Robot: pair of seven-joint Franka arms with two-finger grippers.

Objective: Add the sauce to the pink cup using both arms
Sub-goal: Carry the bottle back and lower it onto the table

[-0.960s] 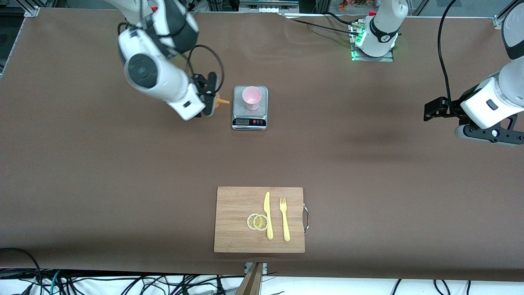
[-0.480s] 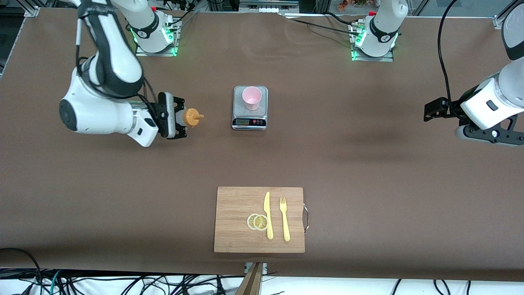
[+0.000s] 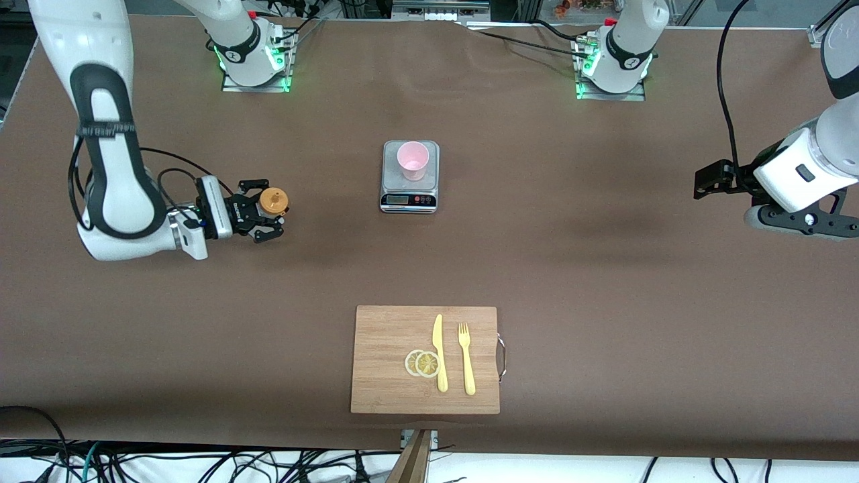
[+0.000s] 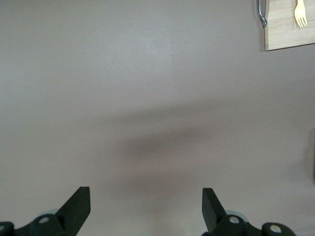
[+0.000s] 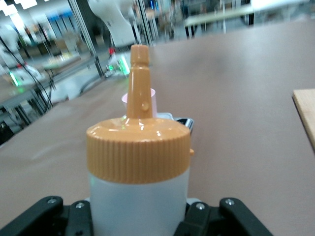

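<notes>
Two grippers: right gripper [image 3: 263,216] pinches the sauce [image 3: 273,200] upright, low over the table toward the right arm's end, well apart from the pink cup [image 3: 412,159] on the scale [image 3: 410,198]. Left gripper [image 3: 702,182] waits, fingers spread.

A: Even overhead light is falling on the brown cloth-covered table [image 3: 604,282], and a soft dark smear of shadow is lying at about nine o'clock from the left arm's black two-finger gripper [image 3: 701,182].

B: In the right wrist view, highlights are glinting on the ribbed orange nozzle cap of the small translucent whitish squeeze bottle [image 5: 139,156], and the background is blurring out.

A: Green base lights [image 3: 580,87] are glowing at twelve o'clock.
</notes>
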